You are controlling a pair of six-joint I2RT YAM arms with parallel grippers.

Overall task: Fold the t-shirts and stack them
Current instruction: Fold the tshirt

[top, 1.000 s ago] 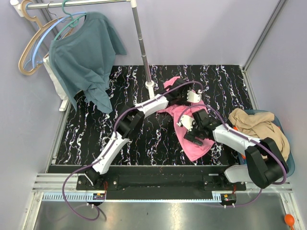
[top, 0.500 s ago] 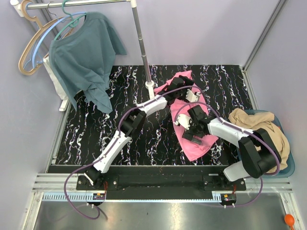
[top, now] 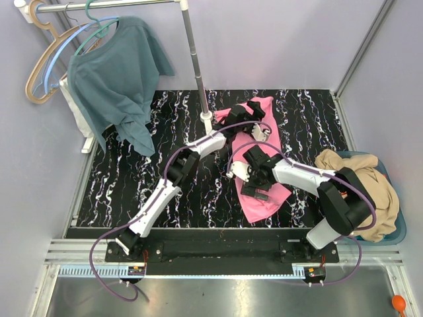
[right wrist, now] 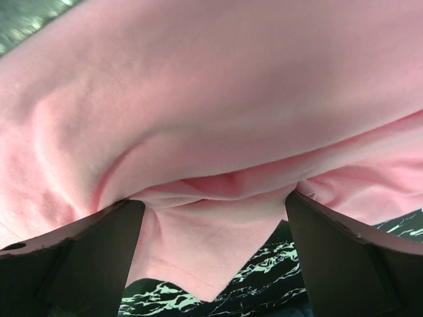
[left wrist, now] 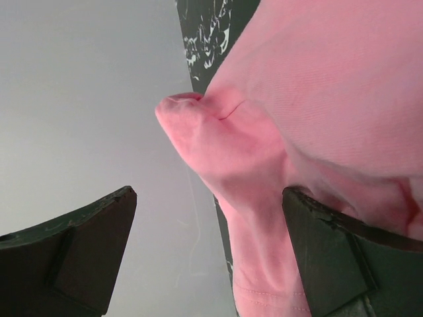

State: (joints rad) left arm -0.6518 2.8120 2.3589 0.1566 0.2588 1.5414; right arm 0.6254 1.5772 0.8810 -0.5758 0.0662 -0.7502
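1. Left wrist view: my left gripper [left wrist: 208, 191] stands spread wide. A rounded fold of the pink t-shirt [left wrist: 317, 79] sits between the fingers, not pinched.
2. Right wrist view: my right gripper [right wrist: 215, 198] is equally spread, with pink cloth draped across the gap.
3. Pink t-shirt lies on the table [top: 132, 178], just right of the rack pole [top: 196, 66], with both grippers on it.
4. Tan t-shirt [top: 357, 173] is heaped in a blue bin [top: 400, 231], well right of the pole.

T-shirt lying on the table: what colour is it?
Bright pink, plain. The t-shirt shows best in the right wrist view, which it nearly fills.
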